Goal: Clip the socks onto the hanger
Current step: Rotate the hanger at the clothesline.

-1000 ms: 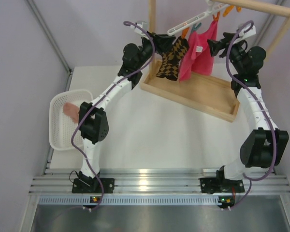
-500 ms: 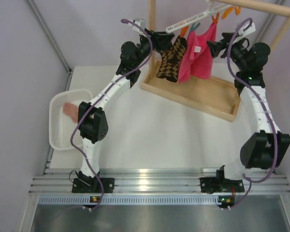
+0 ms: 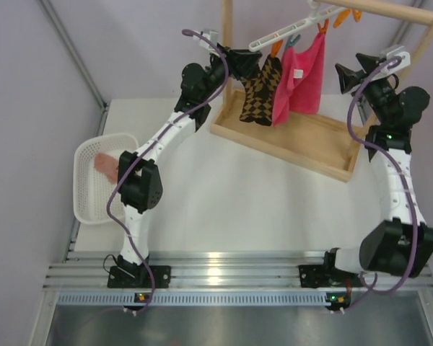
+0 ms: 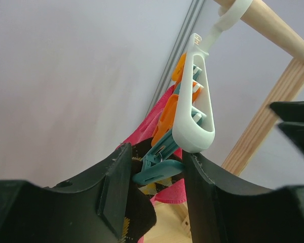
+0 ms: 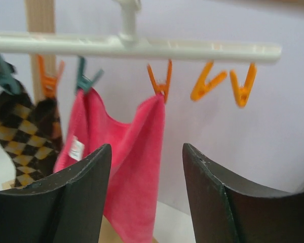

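Fingers (image 4: 116, 182) of the left gripper (image 4: 157, 157) stood half closed at the end of the hanger (image 4: 195, 101), pressing from both sides on a teal clip (image 4: 157, 164) that bit the top of the socks (image 4: 137, 212). The right gripper (image 5: 146, 148) faced the hanger's far half, spread open and holding nothing.

The checked socks hung limp beneath the hanger, beside a pink cloth (image 3: 303, 76) pinned to it. They looked soft and light, likely to sag and slip, and best pinched at the cuff just under a clip. The thin hanger seemed light too, free to swing on its hook from the wooden rack (image 3: 296, 137).

Below the hanger lay a pale table (image 3: 224, 202). A white basket (image 3: 86, 187) with a peach sock (image 3: 105, 166) sat well to its left. Plain lilac-grey walls stood behind it.
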Available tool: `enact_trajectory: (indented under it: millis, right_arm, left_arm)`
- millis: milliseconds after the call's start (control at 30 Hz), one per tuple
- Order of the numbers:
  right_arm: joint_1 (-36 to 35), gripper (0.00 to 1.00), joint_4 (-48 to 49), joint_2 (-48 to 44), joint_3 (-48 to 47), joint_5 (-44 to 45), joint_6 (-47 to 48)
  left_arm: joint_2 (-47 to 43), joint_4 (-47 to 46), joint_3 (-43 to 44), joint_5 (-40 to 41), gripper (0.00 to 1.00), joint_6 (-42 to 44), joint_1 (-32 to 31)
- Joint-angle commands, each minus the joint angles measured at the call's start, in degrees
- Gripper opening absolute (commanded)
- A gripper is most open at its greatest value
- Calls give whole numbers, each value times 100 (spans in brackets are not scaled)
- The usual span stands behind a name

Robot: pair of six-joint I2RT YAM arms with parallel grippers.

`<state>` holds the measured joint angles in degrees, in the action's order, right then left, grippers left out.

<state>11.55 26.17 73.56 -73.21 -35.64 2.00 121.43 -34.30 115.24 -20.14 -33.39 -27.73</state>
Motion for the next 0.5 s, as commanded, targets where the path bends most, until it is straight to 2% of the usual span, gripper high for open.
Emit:
enact_trajectory:
  millis: [0, 100, 267, 467]
  right_arm:
    - [32, 58, 1502, 1080, -211, 197, -743]
    - [-144, 57, 2354, 1730, -483, 478, -736]
    - [-407, 58, 2629, 2644, -1397, 1162, -552]
    - [-531, 54, 2955, 3111, -1925, 1630, -656]
  left_arm:
    - [-5, -490, 315, 89, 49, -36, 92]
    - [91, -428, 472, 81, 48, -36, 127]
    - [320, -296, 824, 72, 48, -72, 127]
    - [399, -243, 956, 72, 48, -63, 136]
